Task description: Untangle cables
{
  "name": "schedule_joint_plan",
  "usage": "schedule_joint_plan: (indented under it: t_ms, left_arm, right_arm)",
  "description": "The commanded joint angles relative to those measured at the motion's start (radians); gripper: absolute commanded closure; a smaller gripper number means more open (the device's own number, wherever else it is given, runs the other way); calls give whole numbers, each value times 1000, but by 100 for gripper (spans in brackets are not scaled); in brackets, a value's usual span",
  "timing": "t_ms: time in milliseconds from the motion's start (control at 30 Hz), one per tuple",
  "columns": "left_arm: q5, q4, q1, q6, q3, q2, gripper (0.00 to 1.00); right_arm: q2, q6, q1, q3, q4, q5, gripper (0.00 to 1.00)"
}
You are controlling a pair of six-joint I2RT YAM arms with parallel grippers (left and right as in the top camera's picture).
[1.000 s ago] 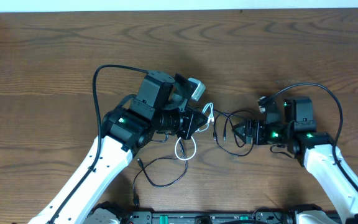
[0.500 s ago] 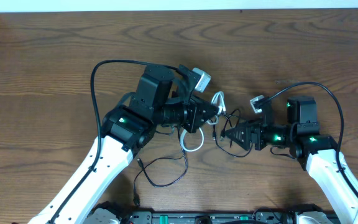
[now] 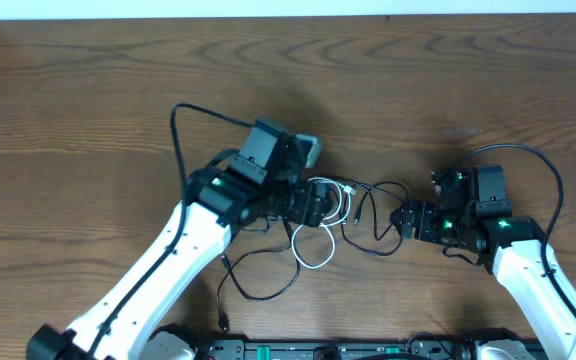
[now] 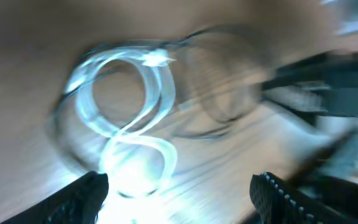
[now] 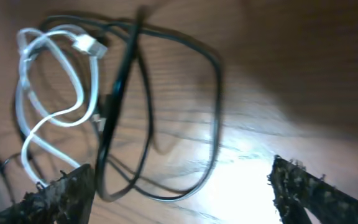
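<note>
The white cord (image 3: 340, 200) lies in loose loops on the wooden table just right of my left gripper (image 3: 320, 205). The black cord (image 3: 368, 247) loops beside and across it, reaching toward my right gripper (image 3: 405, 220). In the left wrist view the blurred white cord (image 4: 129, 106) lies ahead of the left gripper (image 4: 182, 199), whose jaws stand wide with nothing between them. The right wrist view shows the white cord (image 5: 55, 93) at left. There the black cord (image 5: 160, 124) curves under the open right gripper (image 5: 182, 186), ungripped.
A thin black strand (image 3: 258, 295) trails toward the table's near edge below the left arm. Thick black arm wires (image 3: 543, 165) arch over the left arm (image 3: 183, 112) and the right arm. The table's far edge (image 3: 288, 18) meets a white wall.
My left gripper has opened and let the white cord drop onto the table, where it now lies. The right gripper has drawn back to the right and opened a little wider.
</note>
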Motion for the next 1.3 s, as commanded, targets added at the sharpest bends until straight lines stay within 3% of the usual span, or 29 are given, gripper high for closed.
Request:
schedule_joint_plan:
  t_ms: [0,267,367,600,700,867,1100,1267]
  left_arm:
    - [-235,-61,0,-71,9,50,22]
    - [-233,-54,0,-113,9,129,23]
    - [-180,-37,0,-119,9,159,26]
    - [-65,-18,-1,-180,9,259,31]
    - [-31,0,-1,-243,9,310,39]
    - [82,57,-6,-282,9,380,42]
    - [77,117,-56,-317,9,451,46]
    - [-18,133,-98,-318,9,484,49]
  right_arm:
    - [-8,-113,0,9,11,-172,16]
    - [-10,-68,26,24,-45,-235,28]
    - [-10,45,27,24,-143,-147,28]
    - [-10,-116,91,24,-251,-281,26]
    - [-10,-99,150,24,-256,-228,27]
    - [-10,-5,190,24,-245,-84,27]
    - [-10,-5,190,24,-214,-84,27]
    - [-10,-5,190,24,-214,-84,27]
